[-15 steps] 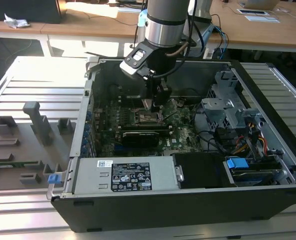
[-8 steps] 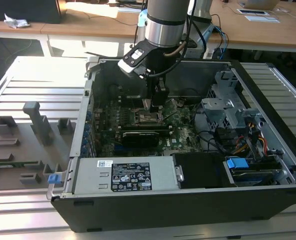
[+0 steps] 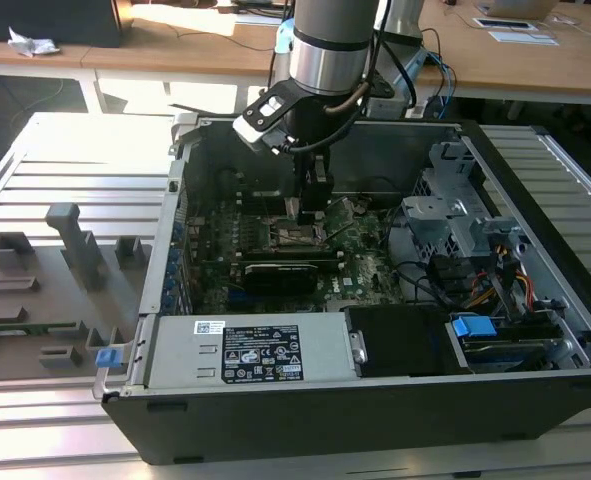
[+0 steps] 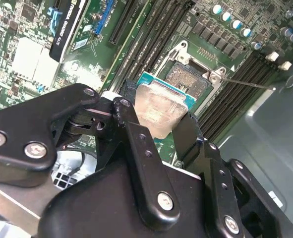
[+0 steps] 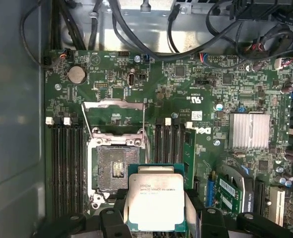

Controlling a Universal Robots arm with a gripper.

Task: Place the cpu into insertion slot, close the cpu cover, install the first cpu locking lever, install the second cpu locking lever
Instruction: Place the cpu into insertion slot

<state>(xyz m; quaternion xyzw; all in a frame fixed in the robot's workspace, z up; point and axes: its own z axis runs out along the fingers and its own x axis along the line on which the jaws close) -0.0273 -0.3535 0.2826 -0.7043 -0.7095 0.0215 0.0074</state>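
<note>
— One computer case (image 3: 325, 420), lid off, is lying open on a slatted table (image 3: 65, 160) in the exterior view; are you logging it first?
— Logging it first; one robot arm (image 3: 330, 45) is reaching down into it from above; item three?
— One green motherboard (image 5: 186, 84), lying flat across the case floor; memory slots (image 5: 67, 168) are running along both sides of the socket in the first wrist view.
— And the tool?
— One gripper (image 4: 158, 113); its two black fingers (image 4: 134, 129) are clamping the cpu (image 4: 156, 101) by opposite edges, silver top facing the cameras in both wrist views.
— Where is the insertion slot (image 5: 117, 168) sitting?
— Sitting just beside the held chip; its contact field is showing bare; the cpu is hanging over the board, not seated; in the first wrist view one corner of the chip is overlapping the slot's frame.
— Cover?
— One cpu cover (image 5: 111, 102), standing raised off the slot on the side away from the gripper; it is touching neither chip nor fingers.
</note>
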